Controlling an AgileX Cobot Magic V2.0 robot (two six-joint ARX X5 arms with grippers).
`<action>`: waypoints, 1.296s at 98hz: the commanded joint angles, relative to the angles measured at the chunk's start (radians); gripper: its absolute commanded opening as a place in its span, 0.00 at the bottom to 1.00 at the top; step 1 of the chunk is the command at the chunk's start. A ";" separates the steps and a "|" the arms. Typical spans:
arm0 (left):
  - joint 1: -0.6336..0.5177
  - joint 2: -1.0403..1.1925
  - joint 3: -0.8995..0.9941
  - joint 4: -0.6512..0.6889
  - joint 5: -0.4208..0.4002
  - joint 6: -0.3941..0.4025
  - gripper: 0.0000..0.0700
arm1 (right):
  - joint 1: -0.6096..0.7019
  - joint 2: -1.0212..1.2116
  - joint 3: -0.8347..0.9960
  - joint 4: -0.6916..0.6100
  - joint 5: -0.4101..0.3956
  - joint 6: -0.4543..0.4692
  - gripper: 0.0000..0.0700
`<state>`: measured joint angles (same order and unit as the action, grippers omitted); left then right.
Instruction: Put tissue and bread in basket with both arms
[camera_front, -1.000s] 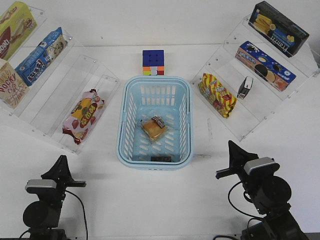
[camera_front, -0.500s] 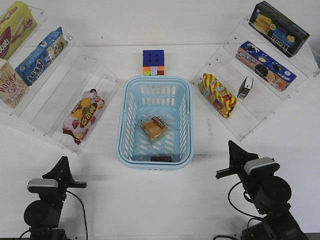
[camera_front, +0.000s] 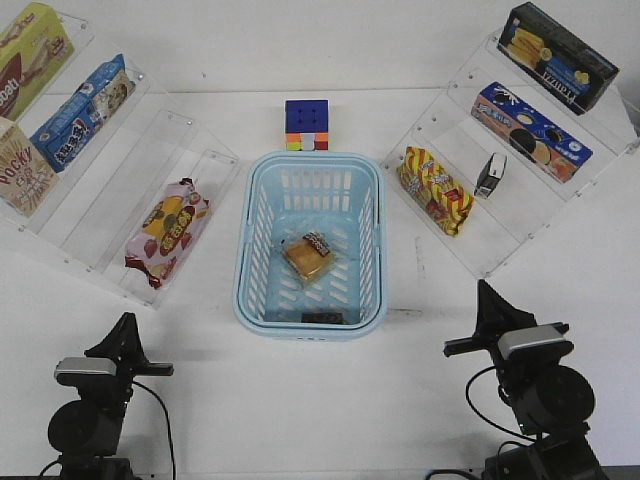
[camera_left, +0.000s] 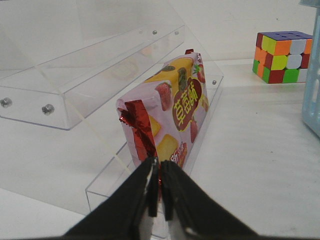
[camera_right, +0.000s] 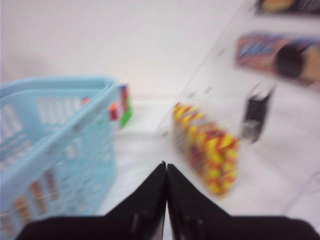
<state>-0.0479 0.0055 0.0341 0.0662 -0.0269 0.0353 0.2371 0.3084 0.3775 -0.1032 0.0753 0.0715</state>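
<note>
Inside the basket (camera_front: 262, 215) lies the bread (camera_front: 308, 258); both tools (camera_left: 156, 187) (camera_right: 166, 175) closed, empty, near table edge.

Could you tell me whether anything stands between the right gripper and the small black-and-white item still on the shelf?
Nothing visible does. The small black-and-white item stands on the clear shelf, with the snack pack beside it, off to the side. The right gripper, shut and empty, is on the open table in front.

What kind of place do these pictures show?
Probably a lab bench staged as a small shop: clear tiered shelves holding snack boxes, a light-blue basket on a white table, and a puzzle cube.
</note>
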 joint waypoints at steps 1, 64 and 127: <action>0.002 -0.001 -0.020 0.014 0.001 0.008 0.00 | -0.048 -0.045 -0.088 0.069 0.000 -0.150 0.00; 0.002 -0.001 -0.020 0.014 0.001 0.008 0.00 | -0.204 -0.301 -0.365 -0.024 -0.023 -0.176 0.00; 0.002 -0.001 -0.020 0.014 0.001 0.008 0.00 | -0.204 -0.301 -0.365 0.014 -0.023 -0.179 0.00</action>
<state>-0.0479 0.0055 0.0341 0.0662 -0.0269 0.0353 0.0326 0.0082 0.0143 -0.1005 0.0525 -0.1226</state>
